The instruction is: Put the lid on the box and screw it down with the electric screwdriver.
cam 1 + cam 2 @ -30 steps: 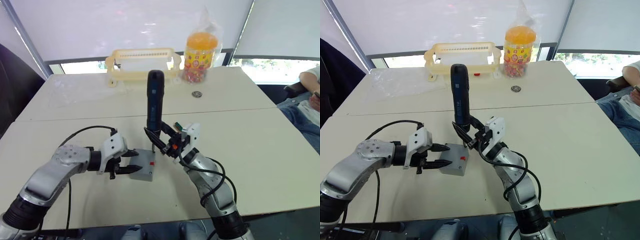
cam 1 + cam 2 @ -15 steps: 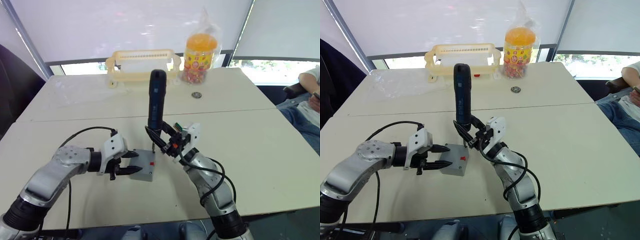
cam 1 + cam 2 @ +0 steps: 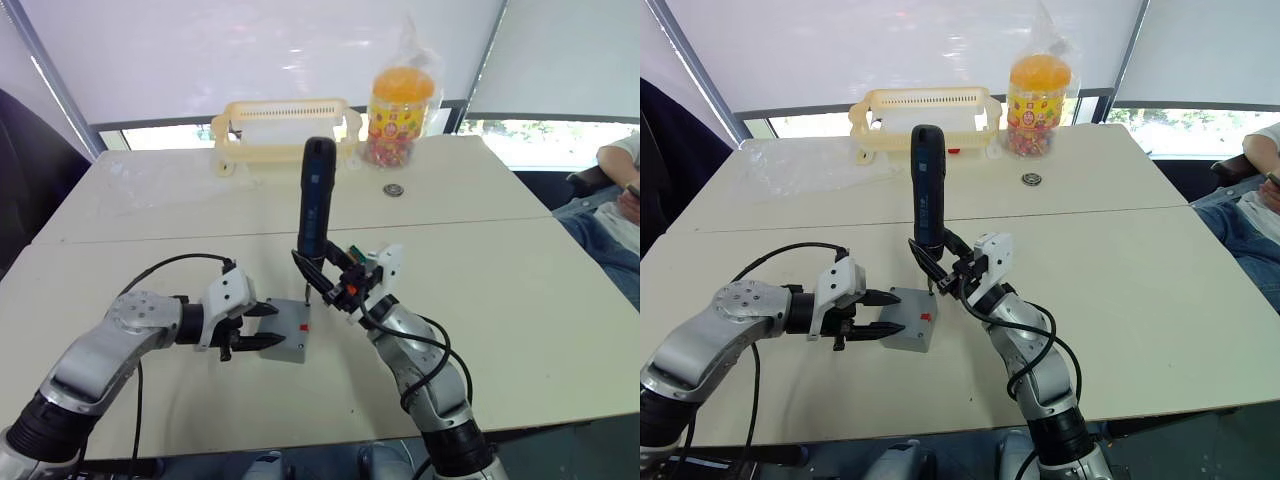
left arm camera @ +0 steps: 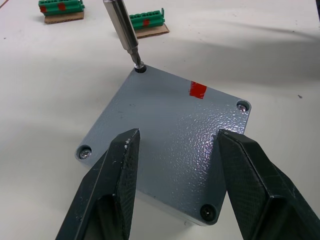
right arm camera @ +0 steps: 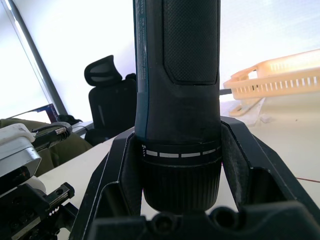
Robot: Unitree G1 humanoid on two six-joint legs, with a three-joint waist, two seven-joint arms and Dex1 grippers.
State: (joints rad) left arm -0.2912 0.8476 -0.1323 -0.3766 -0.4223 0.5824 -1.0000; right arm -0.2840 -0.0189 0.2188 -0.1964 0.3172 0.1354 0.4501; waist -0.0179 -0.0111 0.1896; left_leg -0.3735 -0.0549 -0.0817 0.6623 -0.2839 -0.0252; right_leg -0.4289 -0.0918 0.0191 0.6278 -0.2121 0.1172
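The grey lid (image 4: 170,135) with a red mark lies on the box (image 3: 285,346), with screws showing in its corners. The black electric screwdriver (image 3: 316,195) stands nearly upright, and its metal bit (image 4: 122,30) rests in the screw hole at the lid's far corner. My right gripper (image 3: 325,278) is shut around the screwdriver's lower body (image 5: 177,100). Just left of the box, my left gripper (image 3: 262,327) is open, with its two fingers (image 4: 115,185) spread over the near part of the lid.
At the table's far edge stand a yellow plastic basket (image 3: 285,130) and a bagged jar of sweets (image 3: 400,105). A small round metal piece (image 3: 394,188) lies near them. Green terminal blocks (image 4: 147,21) lie beyond the box. A seated person (image 3: 620,200) is at the right.
The screwdriver's top has shifted slightly to the right, so it stands a little more upright. The left gripper and the box have stayed put.
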